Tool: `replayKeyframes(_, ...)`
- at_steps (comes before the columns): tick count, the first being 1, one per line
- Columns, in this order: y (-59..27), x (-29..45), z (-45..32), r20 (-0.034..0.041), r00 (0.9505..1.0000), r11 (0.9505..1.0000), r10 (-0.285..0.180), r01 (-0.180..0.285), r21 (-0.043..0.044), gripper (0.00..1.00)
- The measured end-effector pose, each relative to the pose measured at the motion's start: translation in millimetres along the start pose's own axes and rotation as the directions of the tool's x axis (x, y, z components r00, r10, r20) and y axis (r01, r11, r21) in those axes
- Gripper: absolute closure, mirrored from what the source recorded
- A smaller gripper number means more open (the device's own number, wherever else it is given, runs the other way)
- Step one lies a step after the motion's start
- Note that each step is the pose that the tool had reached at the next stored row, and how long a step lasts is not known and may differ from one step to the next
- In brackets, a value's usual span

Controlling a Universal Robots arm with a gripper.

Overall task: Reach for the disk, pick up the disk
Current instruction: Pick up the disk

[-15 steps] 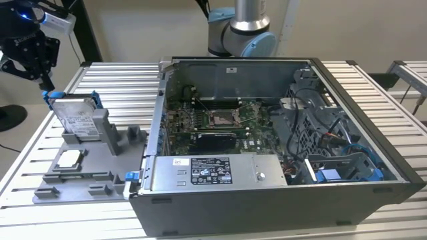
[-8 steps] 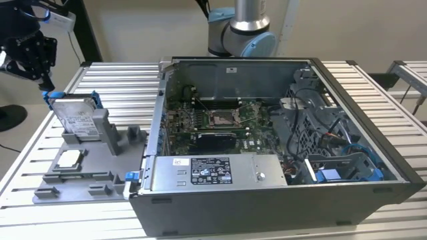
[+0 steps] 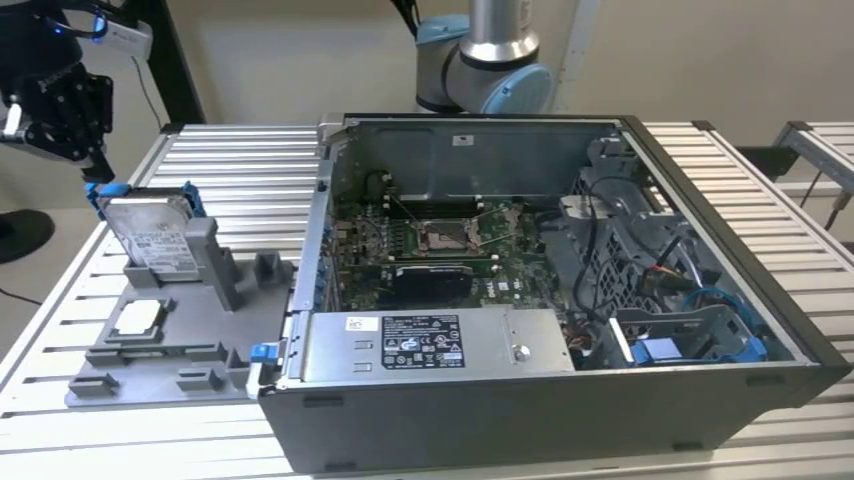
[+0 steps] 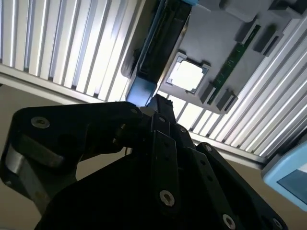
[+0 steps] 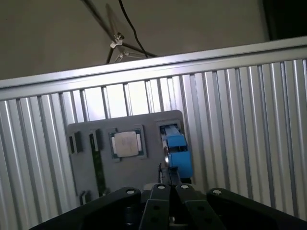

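The disk [image 3: 150,235], silver-grey with a white label and a blue frame, stands tilted in a slot of the grey holder tray [image 3: 174,350] at the exterior view's left. My black gripper [image 3: 96,178] comes down on its upper corner, fingertips closed against the blue frame. Both wrist views show the disk edge-on. In the first wrist view its blue end [image 5: 177,151] lies just beyond the gripper [image 5: 171,181]. In the second wrist view the fingers converge at the gripper tip [image 4: 156,101] on the blue end of the disk [image 4: 141,91]. The disk sits in its slot.
The tray also holds a small square silver chip [image 3: 140,318] and a green memory stick [image 4: 235,60]. An open computer case [image 3: 534,270] stands on the ribbed metal table [image 3: 227,160] to the exterior view's right of the tray. The arm's base [image 3: 481,60] rises behind it.
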State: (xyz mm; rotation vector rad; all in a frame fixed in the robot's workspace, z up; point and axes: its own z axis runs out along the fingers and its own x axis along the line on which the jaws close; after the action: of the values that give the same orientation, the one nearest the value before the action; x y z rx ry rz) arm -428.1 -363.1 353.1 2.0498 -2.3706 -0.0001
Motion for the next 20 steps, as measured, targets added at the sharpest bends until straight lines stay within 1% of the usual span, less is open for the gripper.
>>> replayKeyframes(8, 0.1, -0.5, 0.6, 0.0002, 1.0000, 1.0000, -0.002, 0.002, 0.0008, 1.00)
replayKeyframes(9, 0.1, -0.5, 0.6, 0.0002, 1.0000, 1.0000, -0.002, 0.002, 0.0008, 0.00)
replayKeyframes(20, 0.1, -0.5, 0.8, 0.0003, 1.0000, 1.0000, -0.002, 0.002, 0.0008, 0.00)
